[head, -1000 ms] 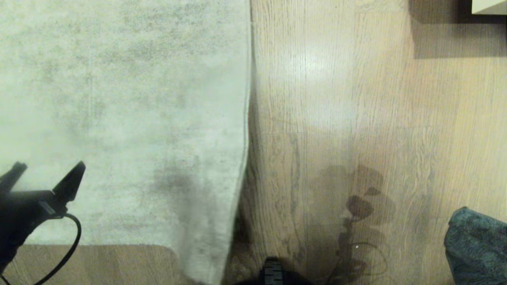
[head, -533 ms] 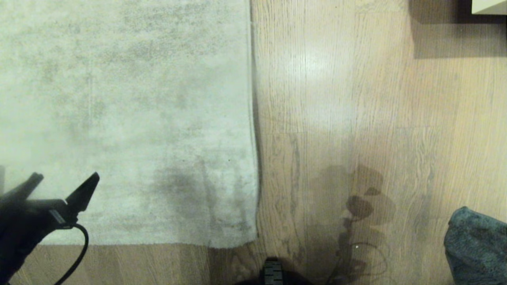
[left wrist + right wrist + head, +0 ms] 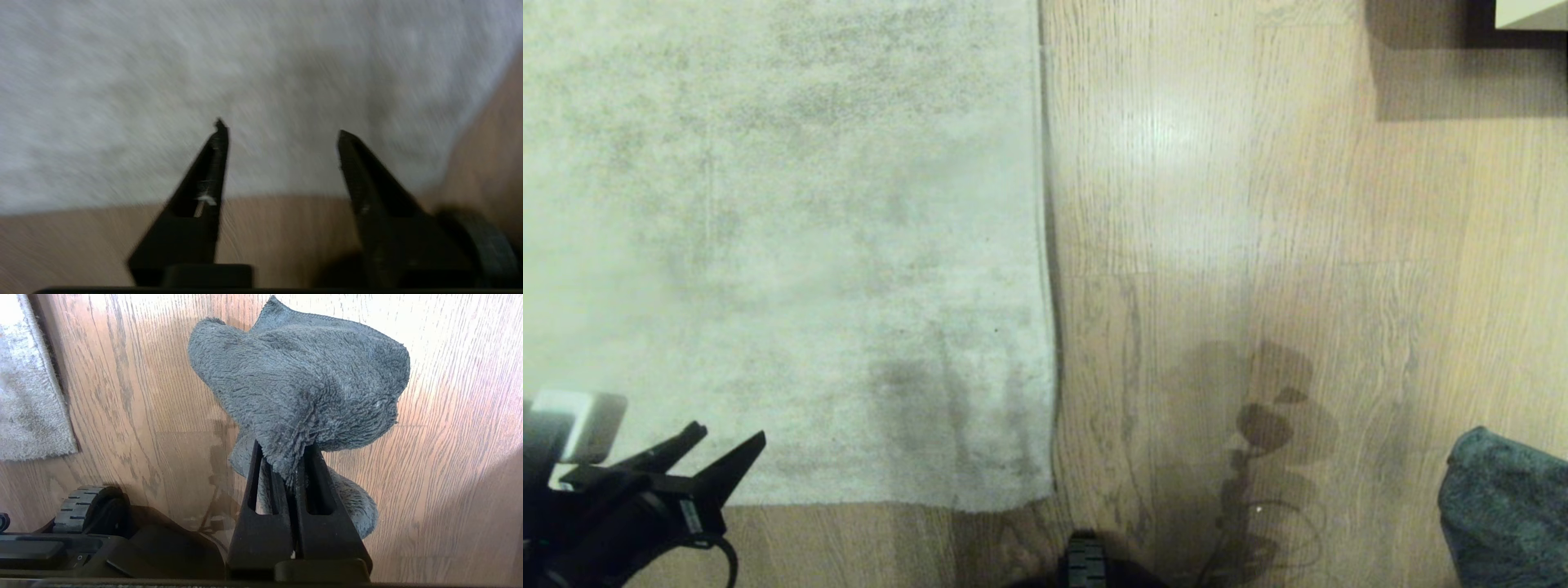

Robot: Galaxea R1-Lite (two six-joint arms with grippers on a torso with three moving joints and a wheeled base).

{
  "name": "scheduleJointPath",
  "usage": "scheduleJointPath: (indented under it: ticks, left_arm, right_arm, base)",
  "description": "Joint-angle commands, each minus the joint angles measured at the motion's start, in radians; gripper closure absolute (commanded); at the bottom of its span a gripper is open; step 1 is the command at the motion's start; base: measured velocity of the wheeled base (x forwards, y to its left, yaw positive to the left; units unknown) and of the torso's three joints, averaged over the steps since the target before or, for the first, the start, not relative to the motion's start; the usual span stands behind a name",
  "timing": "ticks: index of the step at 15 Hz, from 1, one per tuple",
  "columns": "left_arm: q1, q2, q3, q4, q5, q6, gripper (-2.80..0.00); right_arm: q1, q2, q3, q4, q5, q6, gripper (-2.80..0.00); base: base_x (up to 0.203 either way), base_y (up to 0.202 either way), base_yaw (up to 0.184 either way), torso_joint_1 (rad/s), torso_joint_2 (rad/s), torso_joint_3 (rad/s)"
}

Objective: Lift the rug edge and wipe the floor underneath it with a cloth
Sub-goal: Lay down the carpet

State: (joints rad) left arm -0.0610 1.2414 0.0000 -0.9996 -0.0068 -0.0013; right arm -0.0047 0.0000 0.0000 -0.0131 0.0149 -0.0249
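Pinching cloth [image 3: 302, 384] in right end effector [image 3: 288, 467], wrist and head views, left end effector [image 3: 723, 445] parted over rug [image 3: 784, 229].

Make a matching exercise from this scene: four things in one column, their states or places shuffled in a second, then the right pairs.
Things:
1. rug
2. cloth
3. left gripper
4. floor

States or places:
A. pinched in the right gripper
B. fingers apart, holding nothing, above the rug's near edge
C. flat, its corner down on the planks
D. bare wood grain with a bright sheen patch

Pairs: 1-C, 2-A, 3-B, 4-D
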Motion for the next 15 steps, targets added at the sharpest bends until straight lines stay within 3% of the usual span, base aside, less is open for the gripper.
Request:
scheduleJointPath:
  ticks: [1, 4, 7, 15]
  left_arm:
    - [-0.073, -0.027, 0.0, 0.082, -0.003, 0.0, 0.0]
    - [-0.18, -0.023, 0.0, 0.216, -0.004, 0.0, 0.0]
    - [-0.234, -0.003, 0.0, 0.363, -0.004, 0.001, 0.0]
    - [-0.304, 0.195, 0.0, 0.39, -0.004, 0.004, 0.0]
  right_arm:
    - [0.0, 0.002, 0.0, -0.001, 0.0, -0.001, 0.0]
    - [0.0, 0.002, 0.0, -0.001, 0.0, -0.001, 0.0]
    - [0.0, 0.002, 0.0, -0.001, 0.0, -0.001, 0.0]
    - [0.0, 0.002, 0.0, -0.001, 0.0, 0.0, 0.0]
  base:
    - [0.0, 0.0, 0.0, 0.0, 0.0, 0.0]
    - [0.0, 0.0, 0.0, 0.0, 0.0, 0.0]
    - [0.0, 0.0, 0.0, 0.0, 0.0, 0.0]
    - [0.0, 0.0, 0.0, 0.0, 0.0, 0.0]
